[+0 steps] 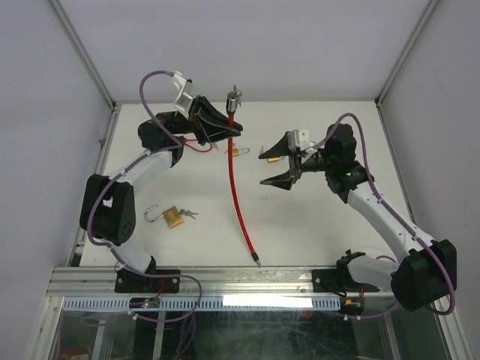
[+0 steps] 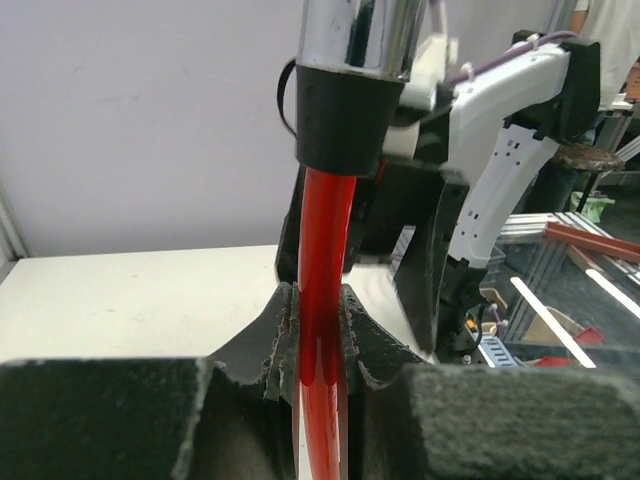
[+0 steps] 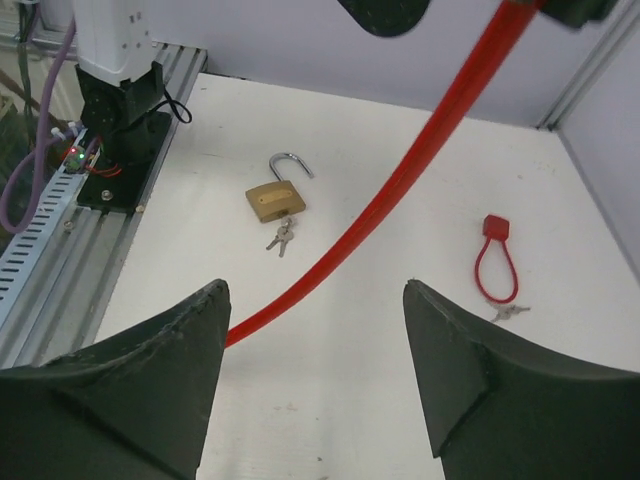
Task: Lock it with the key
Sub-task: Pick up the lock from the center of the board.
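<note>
- The lock head (image 2: 355,40) of the red cable (image 2: 325,250) is cut off by the top edge of the left wrist view, and the cable leaves by the bottom edge
- The pads (image 2: 100,420) of the left gripper (image 2: 320,315) are blurred there and cover the cable's sides where it is clamped
- In the right wrist view the cable's lower part is hidden behind a finger (image 3: 130,390) of the right gripper (image 3: 315,295); both fingers are cut off by the bottom edge
- The keys (image 3: 281,237) beside the brass padlock (image 3: 275,198) are two in number
- From the top view, a key can be seen in the lock head
</note>
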You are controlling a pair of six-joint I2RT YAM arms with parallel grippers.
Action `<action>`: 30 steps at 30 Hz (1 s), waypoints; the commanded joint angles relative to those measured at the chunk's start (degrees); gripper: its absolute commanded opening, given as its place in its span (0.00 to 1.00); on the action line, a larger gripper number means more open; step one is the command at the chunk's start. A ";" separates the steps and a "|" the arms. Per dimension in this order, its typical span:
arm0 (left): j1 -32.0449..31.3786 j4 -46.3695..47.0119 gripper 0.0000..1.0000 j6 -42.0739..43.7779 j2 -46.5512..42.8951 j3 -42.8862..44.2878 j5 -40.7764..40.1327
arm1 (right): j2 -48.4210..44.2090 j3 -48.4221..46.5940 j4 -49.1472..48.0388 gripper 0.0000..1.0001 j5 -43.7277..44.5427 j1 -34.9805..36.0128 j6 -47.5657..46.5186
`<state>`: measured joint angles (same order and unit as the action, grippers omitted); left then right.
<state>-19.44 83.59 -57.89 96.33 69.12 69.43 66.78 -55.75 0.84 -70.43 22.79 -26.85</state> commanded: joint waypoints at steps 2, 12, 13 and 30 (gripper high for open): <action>-3.90 16.06 0.00 0.28 -2.30 1.41 -5.42 | 4.15 10.40 -44.16 0.75 12.31 5.01 33.38; -6.62 10.82 0.00 7.11 -2.99 1.62 -9.20 | 15.81 7.03 -64.60 0.45 18.17 9.61 55.36; -6.58 10.74 0.00 7.09 -2.99 1.63 -9.29 | 15.91 6.99 -65.21 0.32 17.57 9.54 55.77; -7.47 4.98 0.39 15.03 -5.98 -7.24 -15.19 | 10.60 3.87 -53.77 0.00 15.24 5.46 54.25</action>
<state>-25.96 83.42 -45.76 92.82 62.13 57.49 79.77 -47.33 -52.14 -56.84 28.34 28.56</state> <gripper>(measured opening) 0.362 0.141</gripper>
